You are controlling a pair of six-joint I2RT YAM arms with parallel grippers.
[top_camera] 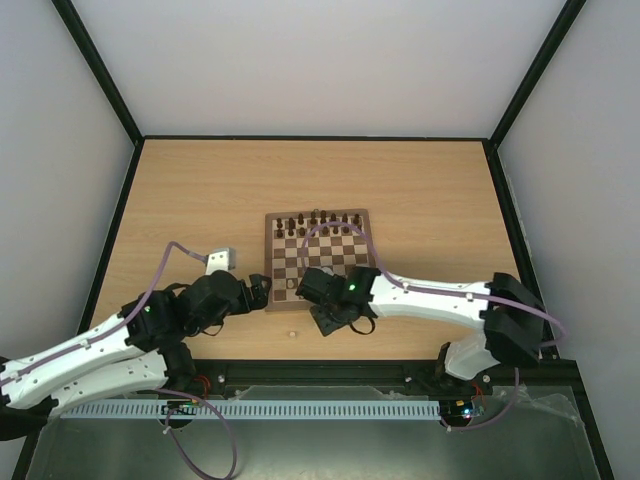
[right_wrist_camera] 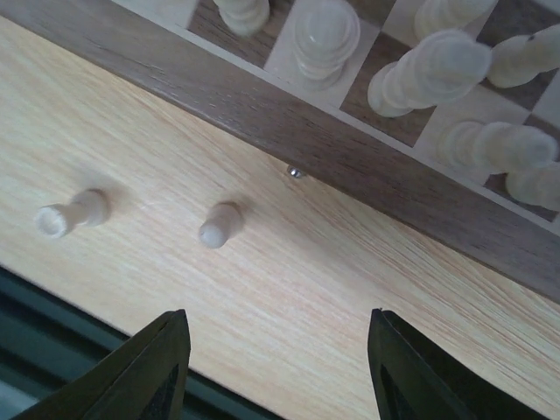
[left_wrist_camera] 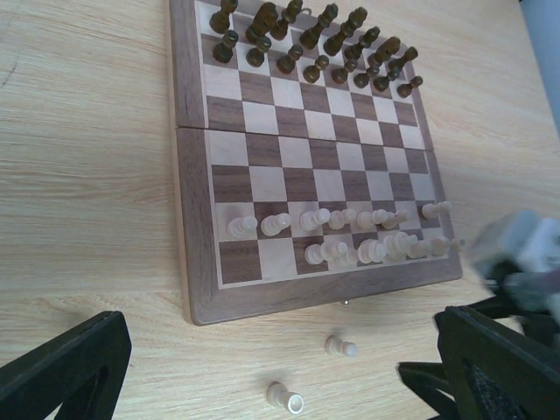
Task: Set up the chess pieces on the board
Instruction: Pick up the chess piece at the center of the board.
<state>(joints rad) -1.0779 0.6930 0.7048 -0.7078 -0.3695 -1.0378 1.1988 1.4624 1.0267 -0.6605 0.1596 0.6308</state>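
Board [top_camera: 318,247] flat at mid-tabletop [top_camera: 430,190], dark pieces [left_wrist_camera: 317,68] ranked in two rows along the 12 o'clock edge, cream pieces [left_wrist_camera: 315,219] lined up along the 6 o'clock edge, with bare squares at the 9 o'clock end of the nearest row. Two cream strays off the board, on the wood just past the 6 o'clock frame: rook standing upright with its hollow top showing, pawn [right_wrist_camera: 219,225] just beside it toward 3 o'clock, perhaps tipped, hard to judge from above. Right gripper [right_wrist_camera: 278,376] hanging over that strip of tabletop, jaws parted to a middling gap, holding nothing, both strays off toward 10 to 11 o'clock of the gap in the wrist view. Left gripper [left_wrist_camera: 280,354] at the board's 7 o'clock corner, spread fully wide, empty.

Step in hand, by the look of it: fetching a stray. Shift toward the pawn until centred between the fingers [right_wrist_camera: 157,367], turn the wrist to close across the narrow stem rather than along it, lower almost to the wood, close gently. Lift clear of the frame before travelling, keep high over the crowded cream rows, set down upright in a bare square, open only once seated. Beware rolling: round turned wood, likely to skitter under a one-sided nudge.
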